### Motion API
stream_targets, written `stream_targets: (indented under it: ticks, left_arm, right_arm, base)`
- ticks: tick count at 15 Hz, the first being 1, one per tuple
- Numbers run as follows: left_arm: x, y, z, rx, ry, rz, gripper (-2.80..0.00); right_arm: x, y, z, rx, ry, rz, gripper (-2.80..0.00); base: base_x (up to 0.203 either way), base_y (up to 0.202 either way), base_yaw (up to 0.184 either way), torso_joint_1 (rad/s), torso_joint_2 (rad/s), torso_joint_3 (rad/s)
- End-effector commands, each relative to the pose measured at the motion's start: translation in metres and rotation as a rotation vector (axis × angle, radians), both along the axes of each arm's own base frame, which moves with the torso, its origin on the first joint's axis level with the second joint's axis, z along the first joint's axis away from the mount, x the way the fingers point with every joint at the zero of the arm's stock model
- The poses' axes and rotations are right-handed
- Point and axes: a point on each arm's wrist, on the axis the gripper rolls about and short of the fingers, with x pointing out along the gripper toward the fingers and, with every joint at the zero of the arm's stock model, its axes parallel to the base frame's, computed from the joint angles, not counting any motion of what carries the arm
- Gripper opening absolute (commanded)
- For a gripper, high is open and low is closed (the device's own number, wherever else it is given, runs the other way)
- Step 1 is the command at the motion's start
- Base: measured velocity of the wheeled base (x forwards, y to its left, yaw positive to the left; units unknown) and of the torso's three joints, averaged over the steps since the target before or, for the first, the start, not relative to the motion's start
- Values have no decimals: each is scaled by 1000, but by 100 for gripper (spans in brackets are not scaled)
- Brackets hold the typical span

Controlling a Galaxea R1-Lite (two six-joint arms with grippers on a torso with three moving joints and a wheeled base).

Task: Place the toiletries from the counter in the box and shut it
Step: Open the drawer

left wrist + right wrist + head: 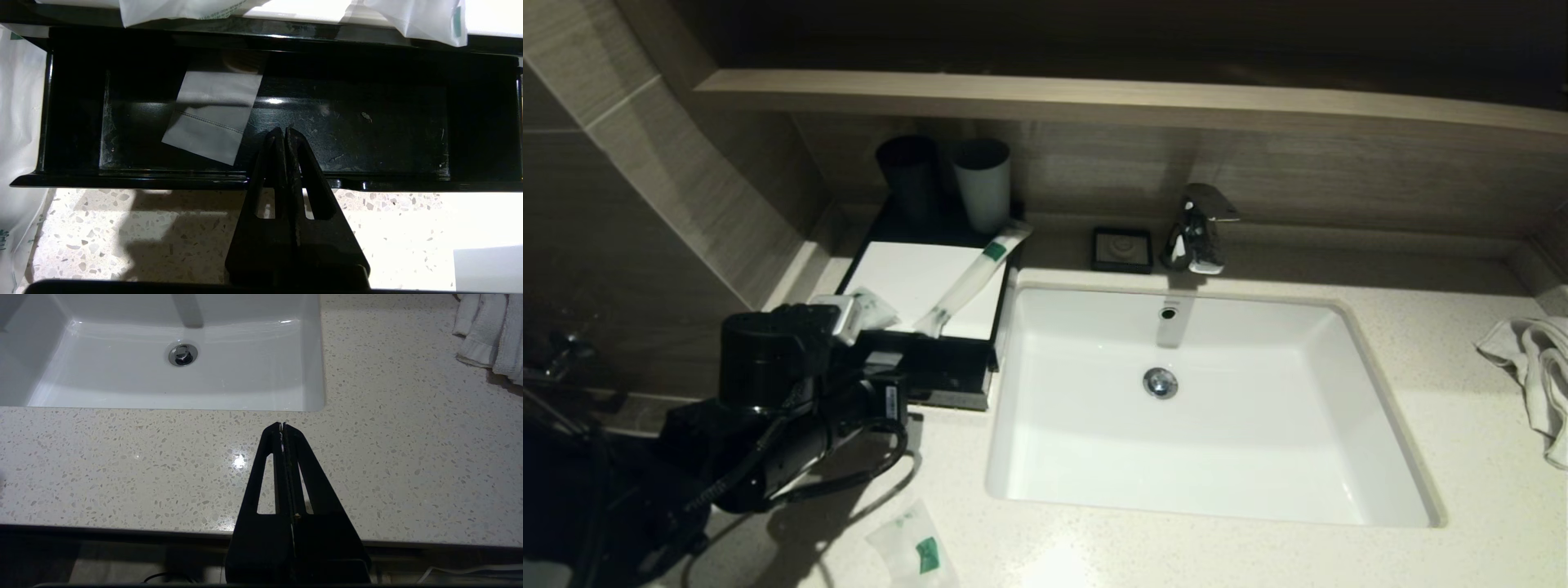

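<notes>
Drawer [278,110] of the box [923,278] is pulled out, and the left gripper [284,130] hangs right over it, fingers pressed together, holding nothing, tips above the drawer floor near its front lip. One short sachet [212,116] lies inside the drawer, just beside the fingertips, tilted. On the box's white top panel, beyond the gripper: a long slim sachet [972,278] lies diagonally, its far end near the grey cup [983,184], and a short pouch [870,309] sits at the panel's front corner, close to the wrist. In the left wrist view, edges of sachets hang over the panel edge above the drawer. Another sachet [913,549] lies on the counter [1421,359] to the right of the left arm, at the near edge, well apart from the gripper. Black cup [907,175] stands next to the grey one at the back of the box. Right gripper [282,425] is parked over the counter's front edge, in front of the sink [163,355], fingers together, empty. Towel [1535,376] lies far off on the right side.
</notes>
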Motion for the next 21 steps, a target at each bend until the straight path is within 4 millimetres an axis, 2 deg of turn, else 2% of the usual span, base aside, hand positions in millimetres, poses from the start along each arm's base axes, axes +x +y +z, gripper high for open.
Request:
stream_targets:
  ticks: [1, 5, 14, 19, 21]
  left_arm:
    - [-2, 1, 1, -3, -7, 3, -280]
    - [-10, 4, 7, -9, -25, 6, -280]
    - [-26, 11, 3, -3, -8, 5, -280]
    - [-17, 7, 19, -17, -53, 10, -280]
    - [-9, 4, 31, -17, -57, 10, -280]
  right_arm:
    - [0, 0, 0, 0, 1, 0, -280]
    - [0, 0, 0, 0, 0, 0, -280]
    - [0, 0, 0, 0, 0, 0, -280]
    - [0, 0, 0, 0, 0, 0, -280]
    - [0, 0, 0, 0, 0, 0, -280]
  base:
    - [0, 0, 0, 0, 0, 0]
    - [0, 0, 0, 0, 0, 0]
    - [0, 0, 0, 0, 0, 0]
    - [0, 0, 0, 0, 0, 0]
    - [0, 0, 0, 0, 0, 0]
